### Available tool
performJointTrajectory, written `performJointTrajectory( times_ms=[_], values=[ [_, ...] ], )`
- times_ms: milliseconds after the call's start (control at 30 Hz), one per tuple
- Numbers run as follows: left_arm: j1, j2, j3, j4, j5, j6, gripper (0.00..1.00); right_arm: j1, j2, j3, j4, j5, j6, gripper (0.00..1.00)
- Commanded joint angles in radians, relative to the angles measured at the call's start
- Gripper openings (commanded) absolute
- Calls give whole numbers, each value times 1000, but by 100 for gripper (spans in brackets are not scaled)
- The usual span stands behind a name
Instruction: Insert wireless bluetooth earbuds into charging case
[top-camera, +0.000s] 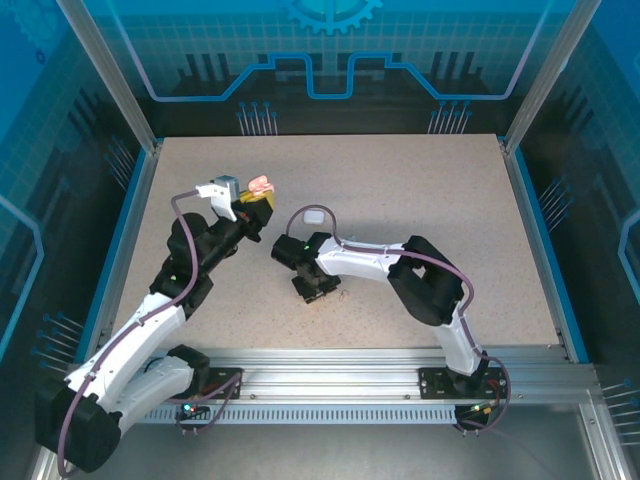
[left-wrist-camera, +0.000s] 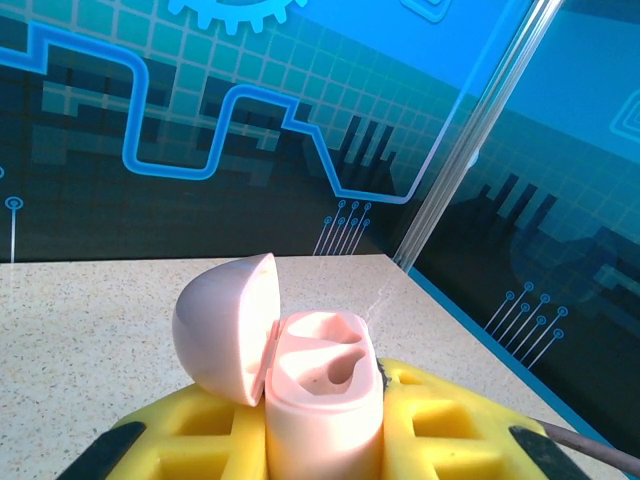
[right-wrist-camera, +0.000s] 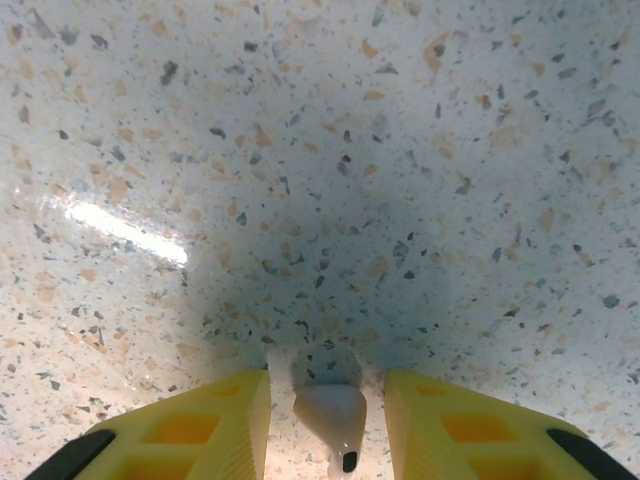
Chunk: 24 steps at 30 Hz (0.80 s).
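Earbud (right-wrist-camera: 333, 418) sat between R gripper (right-wrist-camera: 327, 388) jaws, apart, not touching; stem pointed wristward. L gripper (left-wrist-camera: 320, 425) clamped open pink charging case (left-wrist-camera: 322, 372).

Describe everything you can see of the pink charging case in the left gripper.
The pink charging case is a small, rounded shell of pale pink, matte-looking plastic. Its domed lid is hinged open and swung to the left in the left wrist view, baring two moulded wells that look empty. The body stands upright, clamped between the yellow fingers of the left gripper. It appears to be held clear of the table, over its far-left part.
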Motion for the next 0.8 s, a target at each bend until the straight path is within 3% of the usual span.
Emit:
performJointTrajectory(
  times_ms=[0, 267, 767],
  values=[
    [-9, 1, 30, 31, -6, 6, 0, -2, -6, -36, -51, 9, 16, 36],
    [-19, 7, 35, 31, -10, 13, 0, -3, -12, -55, -40, 4, 19, 31],
    [-36, 21, 49, 29, -14, 23, 0, -15, -54, -108, -20, 4, 30, 33]
  ],
)
